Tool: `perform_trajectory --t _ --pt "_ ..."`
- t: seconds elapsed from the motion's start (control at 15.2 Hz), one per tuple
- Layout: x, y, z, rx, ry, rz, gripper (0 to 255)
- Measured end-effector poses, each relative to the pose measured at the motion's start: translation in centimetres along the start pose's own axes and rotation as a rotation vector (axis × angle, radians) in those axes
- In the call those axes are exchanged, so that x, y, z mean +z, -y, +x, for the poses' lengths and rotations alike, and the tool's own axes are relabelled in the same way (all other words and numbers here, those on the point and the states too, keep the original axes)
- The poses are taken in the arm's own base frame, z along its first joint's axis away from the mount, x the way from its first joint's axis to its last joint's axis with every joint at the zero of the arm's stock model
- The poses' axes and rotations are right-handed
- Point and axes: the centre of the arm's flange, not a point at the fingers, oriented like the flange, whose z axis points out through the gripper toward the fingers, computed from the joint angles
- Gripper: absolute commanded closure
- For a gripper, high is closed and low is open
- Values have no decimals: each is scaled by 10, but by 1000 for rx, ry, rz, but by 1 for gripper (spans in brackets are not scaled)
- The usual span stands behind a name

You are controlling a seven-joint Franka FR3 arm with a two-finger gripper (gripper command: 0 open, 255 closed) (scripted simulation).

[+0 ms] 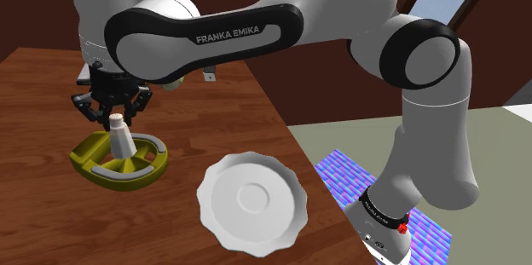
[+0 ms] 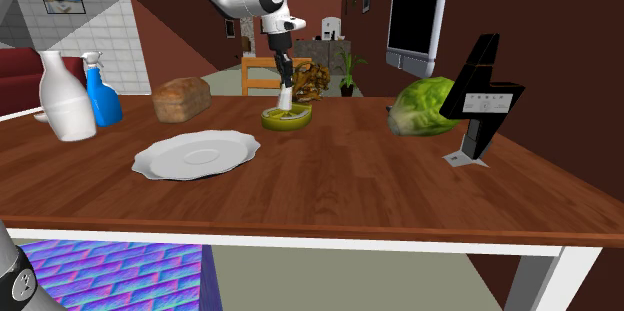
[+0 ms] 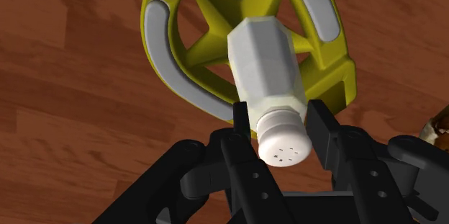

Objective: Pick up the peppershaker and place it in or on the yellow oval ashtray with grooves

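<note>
Fingers (image 3: 321, 132) nearest the lens, black, clamped on the white peppershaker (image 3: 265, 60) at its neck, just under the holed cap, one pad each side. Shaker hangs cap-up from the fingers, slightly tilted, with its wide base reaching away from them. Right under the fingers I see the yellow oval ashtray (image 3: 332, 71), with grey grooved strips on its rim and a star-shaped hub. Shaker base sits inside the rim over that hub; I can't tell if it touches. Ashtray rests on the brown wood counter (image 1: 51, 212). Out from the fingers toward the arm's stand, near the ashtray but apart from it, lies a white scalloped plate (image 1: 253, 199). Farther from the fingers: bread loaf (image 2: 182, 99), lettuce head (image 2: 425, 107).
</note>
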Motion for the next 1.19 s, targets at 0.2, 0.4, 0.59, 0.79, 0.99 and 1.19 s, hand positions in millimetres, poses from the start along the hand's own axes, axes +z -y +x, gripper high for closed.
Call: perform_trajectory --t 0.2,0.4,0.59,0.79,0.99,1.19 --pt "0 0 0 0 0 0 0" --pt "0 0 0 0 0 0 0" --pt "-15 2 -1 0 0 0 0" --pt "-44 2 0 0 -1 1 0" --pt "-50 0 0 0 -1 0 0" --pt "-50 0 0 0 0 0 0"
